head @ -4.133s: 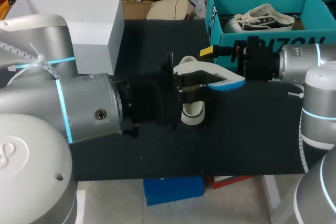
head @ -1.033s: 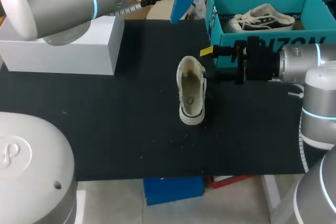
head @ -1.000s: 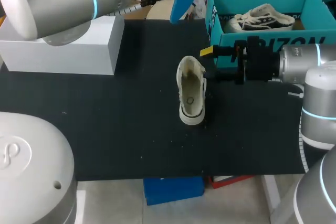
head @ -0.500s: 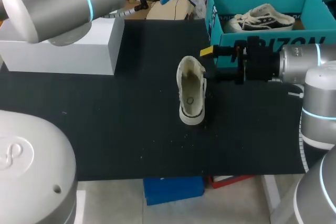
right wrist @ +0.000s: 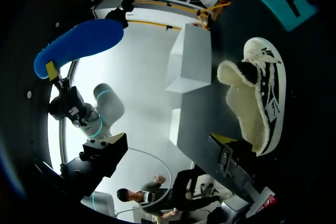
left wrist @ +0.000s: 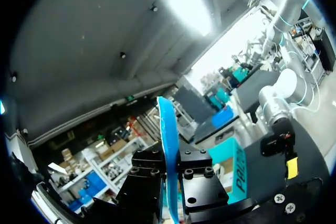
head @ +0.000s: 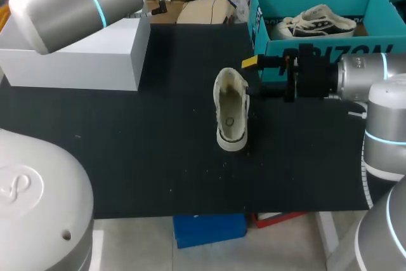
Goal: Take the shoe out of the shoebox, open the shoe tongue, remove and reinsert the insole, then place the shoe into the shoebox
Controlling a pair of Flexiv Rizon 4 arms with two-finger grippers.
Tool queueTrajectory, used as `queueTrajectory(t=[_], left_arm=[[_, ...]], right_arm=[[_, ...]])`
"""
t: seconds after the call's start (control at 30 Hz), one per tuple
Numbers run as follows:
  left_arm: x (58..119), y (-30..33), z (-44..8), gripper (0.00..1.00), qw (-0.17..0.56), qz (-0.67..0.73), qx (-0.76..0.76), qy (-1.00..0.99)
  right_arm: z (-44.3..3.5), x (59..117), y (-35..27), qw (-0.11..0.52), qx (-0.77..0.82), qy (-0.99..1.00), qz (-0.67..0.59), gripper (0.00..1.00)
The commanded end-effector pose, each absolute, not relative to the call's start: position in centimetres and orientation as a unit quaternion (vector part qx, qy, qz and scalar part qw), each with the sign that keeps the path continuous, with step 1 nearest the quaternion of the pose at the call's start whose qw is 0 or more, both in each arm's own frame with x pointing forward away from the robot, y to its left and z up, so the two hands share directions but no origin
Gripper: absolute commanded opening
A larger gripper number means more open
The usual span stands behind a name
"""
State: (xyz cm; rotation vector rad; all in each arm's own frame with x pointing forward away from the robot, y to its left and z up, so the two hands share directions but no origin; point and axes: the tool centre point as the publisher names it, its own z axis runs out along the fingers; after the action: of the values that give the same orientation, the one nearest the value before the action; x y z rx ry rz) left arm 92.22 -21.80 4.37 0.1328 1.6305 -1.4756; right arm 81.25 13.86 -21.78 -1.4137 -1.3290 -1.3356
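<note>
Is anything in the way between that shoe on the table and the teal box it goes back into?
Yes: the right gripper sits open beside the shoe, between it and the front wall of the shoebox, and another shoe already lies inside.

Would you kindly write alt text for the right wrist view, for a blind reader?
A white shoe stands on the black table ahead of the open right gripper. Farther off, the left gripper holds a blue insole up in the air.
</note>
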Motion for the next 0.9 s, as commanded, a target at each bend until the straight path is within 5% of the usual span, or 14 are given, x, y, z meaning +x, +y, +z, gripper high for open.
queueTrajectory(t=[0.03, 0.9], left_arm=[[92.9, -21.7, 4.3, 0.0, 0.35, -0.601, 0.151, 0.703], [89.8, -27.1, 7.6, 0.0, 0.364, -0.628, 0.083, 0.683]], right_arm=[[-21.9, 81.2, 14.0, 0.382, -0.555, -0.52, -0.525, 1.0], [-21.9, 81.2, 14.0, 0.382, -0.555, -0.52, -0.525, 1.0]])
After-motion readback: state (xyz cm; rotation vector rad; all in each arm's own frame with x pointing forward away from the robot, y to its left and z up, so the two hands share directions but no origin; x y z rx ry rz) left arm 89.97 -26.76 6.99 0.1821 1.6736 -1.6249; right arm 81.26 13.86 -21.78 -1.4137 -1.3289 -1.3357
